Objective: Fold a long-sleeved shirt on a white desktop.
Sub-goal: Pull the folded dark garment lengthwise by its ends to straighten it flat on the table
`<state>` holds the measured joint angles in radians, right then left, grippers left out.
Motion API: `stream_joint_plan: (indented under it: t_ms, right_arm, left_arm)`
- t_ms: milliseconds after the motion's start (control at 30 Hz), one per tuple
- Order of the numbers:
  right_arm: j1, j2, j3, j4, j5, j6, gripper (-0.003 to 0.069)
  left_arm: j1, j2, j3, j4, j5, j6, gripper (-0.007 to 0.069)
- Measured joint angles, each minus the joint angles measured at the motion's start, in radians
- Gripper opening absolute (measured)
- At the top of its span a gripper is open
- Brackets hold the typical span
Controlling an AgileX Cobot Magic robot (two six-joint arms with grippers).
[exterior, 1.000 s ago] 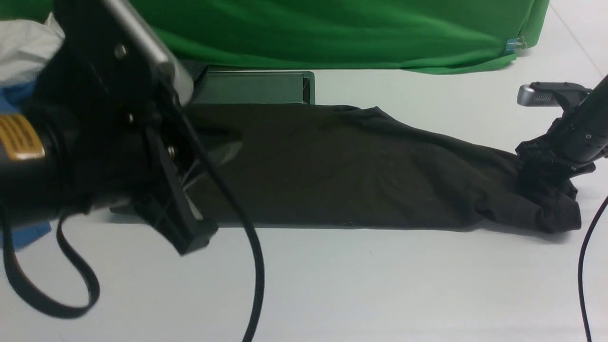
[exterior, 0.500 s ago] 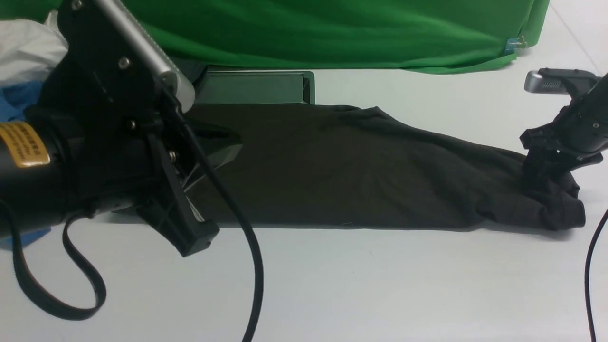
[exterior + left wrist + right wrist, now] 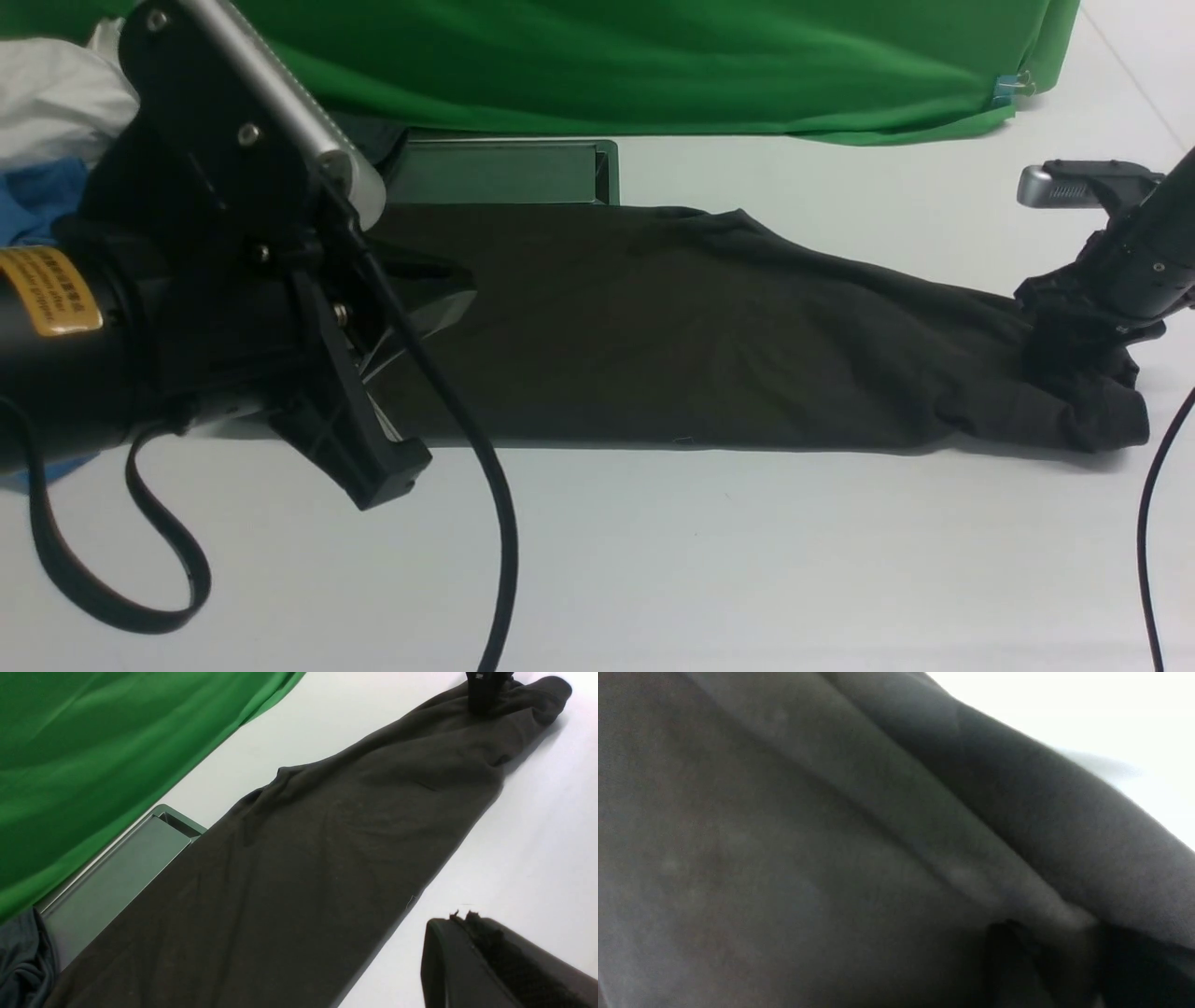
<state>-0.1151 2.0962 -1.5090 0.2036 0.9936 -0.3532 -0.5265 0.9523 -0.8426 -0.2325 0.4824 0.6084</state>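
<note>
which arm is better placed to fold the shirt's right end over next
Likely right: the right gripper is down in the bunched end of the long-sleeved shirt; the left gripper is shut and raised off the cloth near the other end.

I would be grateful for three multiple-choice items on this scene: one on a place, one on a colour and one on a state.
1. Where on the long-sleeved shirt is the right gripper? A its left end; B its middle; C its bunched right end.
2. What colour is the backdrop behind the white desktop? A green; B red; C yellow.
3. How is the left gripper? A open wide; B shut on the shirt; C shut, empty, above the desktop.
Answers: 1 C, the front view shows it down in the bunched cloth there; 2 A, green cloth runs along the far edge; 3 C, its jaws are closed, clear of the cloth.
</note>
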Motion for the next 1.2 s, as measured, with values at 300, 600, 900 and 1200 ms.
stream_joint_plan:
  t_ms: [300, 600, 900, 1200]
  right_arm:
    - [0.000, -0.019, 0.000, -0.002, 0.015, -0.022, 0.0035]
    - [0.008, -0.134, 0.001, -0.032, -0.013, 0.019, 0.0032]
    - [0.008, -0.119, 0.001, -0.078, -0.150, 0.032, 0.0032]
    - [0.008, -0.101, 0.002, -0.228, -0.222, 0.167, 0.0274]
  left_arm:
    - [0.000, 0.000, 0.000, 0.000, 0.000, 0.000, 0.0017]
    - [0.000, 0.000, 0.000, 0.000, 0.000, 0.001, 0.0017]
    - [0.000, 0.000, 0.000, 0.000, 0.000, 0.001, 0.0017]
    - [0.000, 0.000, 0.000, 0.000, 0.002, 0.001, 0.0017]
